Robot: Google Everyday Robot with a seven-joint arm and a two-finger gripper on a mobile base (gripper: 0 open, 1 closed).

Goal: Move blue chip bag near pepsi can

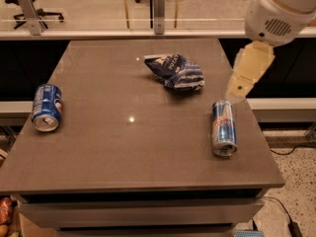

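Observation:
The blue chip bag [175, 71] lies crumpled on the far middle of the grey table [133, 152]. The pepsi can [47, 107] lies on its side near the table's left edge, its silver top toward me. The two are far apart. My gripper [248, 70] hangs from the white arm [279, 9] at the upper right, above the table's right edge, to the right of the bag and just beyond a slim can. It holds nothing that I can see.
A slim blue-and-silver can with red marks [223, 127] lies on its side near the right edge. Behind the table runs a glass rail with metal posts [158, 6]. A cable [289, 221] lies on the floor at the lower right.

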